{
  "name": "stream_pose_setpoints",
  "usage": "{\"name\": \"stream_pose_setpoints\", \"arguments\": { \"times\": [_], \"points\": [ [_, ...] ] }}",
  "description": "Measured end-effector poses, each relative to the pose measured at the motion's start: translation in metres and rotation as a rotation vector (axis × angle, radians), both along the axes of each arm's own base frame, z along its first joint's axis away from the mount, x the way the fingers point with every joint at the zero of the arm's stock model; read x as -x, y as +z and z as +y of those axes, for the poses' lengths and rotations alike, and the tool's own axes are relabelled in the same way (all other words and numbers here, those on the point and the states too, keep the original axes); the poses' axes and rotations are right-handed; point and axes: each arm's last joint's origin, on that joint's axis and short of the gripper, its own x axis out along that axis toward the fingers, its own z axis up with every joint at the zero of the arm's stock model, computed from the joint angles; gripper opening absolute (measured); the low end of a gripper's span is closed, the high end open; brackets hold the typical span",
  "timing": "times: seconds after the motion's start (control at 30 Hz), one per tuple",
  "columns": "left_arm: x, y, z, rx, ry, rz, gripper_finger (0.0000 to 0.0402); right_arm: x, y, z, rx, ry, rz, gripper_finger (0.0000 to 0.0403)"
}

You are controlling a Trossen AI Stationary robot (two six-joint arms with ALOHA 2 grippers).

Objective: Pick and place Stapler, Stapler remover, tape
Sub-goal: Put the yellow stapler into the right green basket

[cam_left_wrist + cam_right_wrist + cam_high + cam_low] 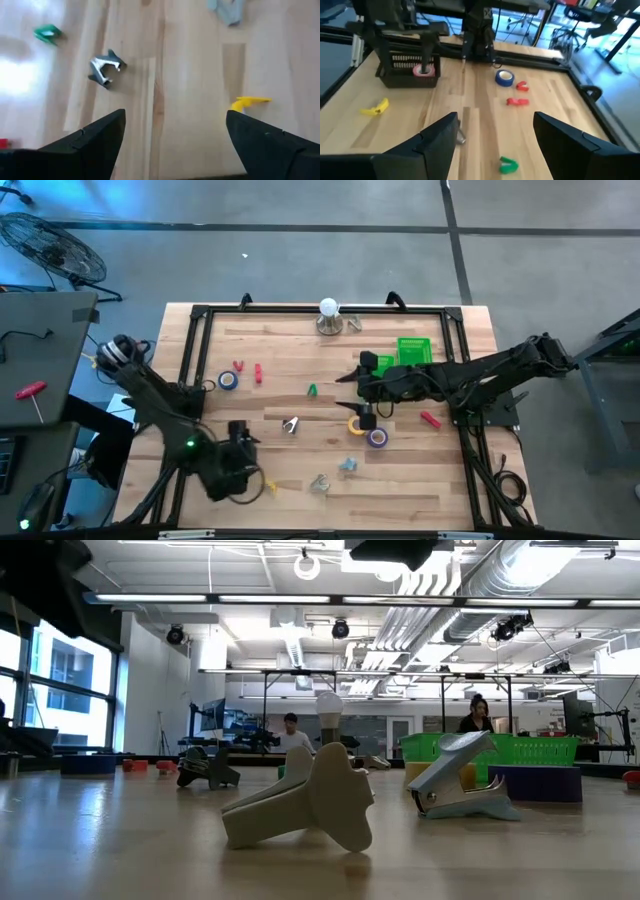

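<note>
Staple removers lie loose on the wooden table: a silver-black one (pixel 290 424) (pixel 106 67), a green one (pixel 312 390), a grey one (pixel 347 465) and a beige one (pixel 319 484) (pixel 310 805). The yellow tape (pixel 356 425) and the purple tape (pixel 377 437) lie flat below my right gripper (pixel 348 392), which hangs open over mid-table. The blue tape (pixel 229 381) (pixel 504 77) lies at the left, beside a small red oblong piece (pixel 258 373), perhaps a stapler. The pink tape (pixel 423 71) sits in a black bin (pixel 410 70). My left gripper (pixel 243 442) (pixel 172 135) is open above bare wood at the near left.
A green bin (pixel 413 352) stands at the far right, under the right arm. A bulb on a stand (pixel 329 308) sits at the far edge. A yellow piece (pixel 270 487) and a red piece (pixel 430 420) lie loose. A black frame (pixel 200 315) borders the table.
</note>
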Motion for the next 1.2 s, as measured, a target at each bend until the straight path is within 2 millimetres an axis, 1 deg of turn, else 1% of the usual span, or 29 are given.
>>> {"name": "stream_pose_setpoints", "arguments": {
  "times": [0.17,0.27,0.37,0.47,0.73,0.9,1.2],
  "points": [
    [-0.025,-0.021,0.008,0.090,0.031,0.141,0.0339,0.002,-0.004,0.008,-0.061,0.077,0.045,0.0252],
    [-0.034,-0.029,0.007,0.152,0.026,0.189,0.0339,0.004,-0.004,0.015,-0.078,0.137,0.050,0.0252],
    [-0.041,-0.035,0.001,0.210,0.004,0.190,0.0339,0.005,-0.004,0.019,-0.065,0.161,0.051,0.0252],
    [-0.047,-0.036,-0.006,0.282,-0.010,0.161,0.0339,0.006,-0.005,0.021,-0.062,0.167,0.060,0.0252],
    [-0.043,-0.035,-0.014,0.340,0.024,0.150,0.0339,0.008,-0.010,0.021,-0.055,0.167,0.123,0.0252],
    [-0.043,-0.043,-0.014,0.318,0.030,0.185,0.0339,0.010,-0.013,0.021,-0.068,0.188,0.151,0.0252],
    [-0.050,-0.074,-0.022,0.313,0.031,0.284,0.0339,0.012,-0.014,0.025,-0.076,0.202,0.173,0.0252]
  ]
}}
